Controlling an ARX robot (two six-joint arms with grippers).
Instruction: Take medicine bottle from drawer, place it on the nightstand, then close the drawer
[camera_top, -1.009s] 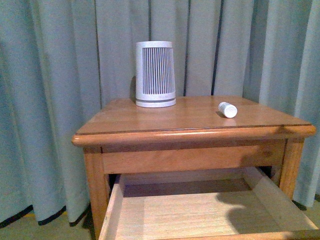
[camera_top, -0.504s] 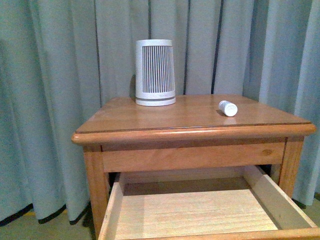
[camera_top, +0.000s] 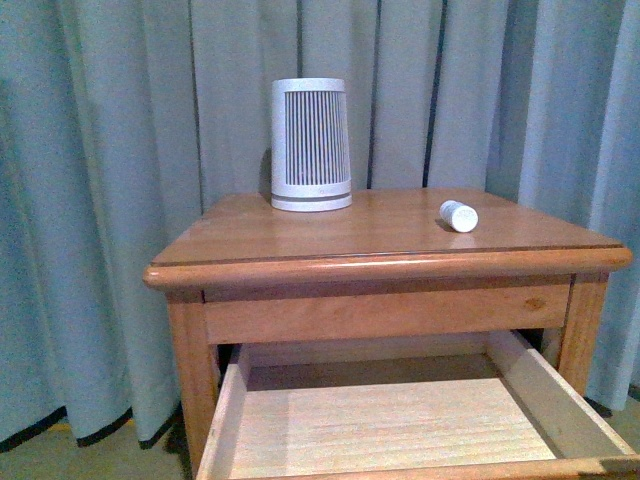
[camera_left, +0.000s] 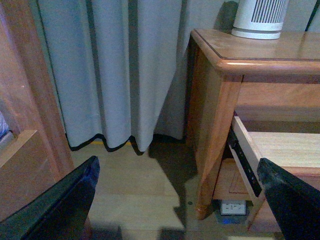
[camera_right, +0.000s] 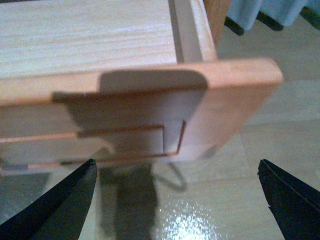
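The medicine bottle (camera_top: 458, 216) lies on its side on the right of the nightstand (camera_top: 300, 235) top. The drawer (camera_top: 400, 425) is pulled out and its pale interior shows nothing in it. Neither gripper shows in the front view. My left gripper (camera_left: 175, 200) is open, low beside the nightstand (camera_left: 220, 100), and the drawer's side rail (camera_left: 245, 155) is near one finger. My right gripper (camera_right: 175, 200) is open and empty in front of the drawer's recessed panel front (camera_right: 125, 120), above the floor. The drawer's knob is out of view.
A large white ribbed tapered cylinder (camera_top: 311, 146) stands at the back of the nightstand top. Pale curtains (camera_top: 120, 150) hang behind and beside it. Other wooden furniture (camera_left: 25, 150) is close to my left gripper. A small box (camera_left: 231, 207) lies under the nightstand.
The shadow that lay over the right of the drawer two seconds ago is gone. The bottle has shifted very slightly in the view. The drawer stays open.
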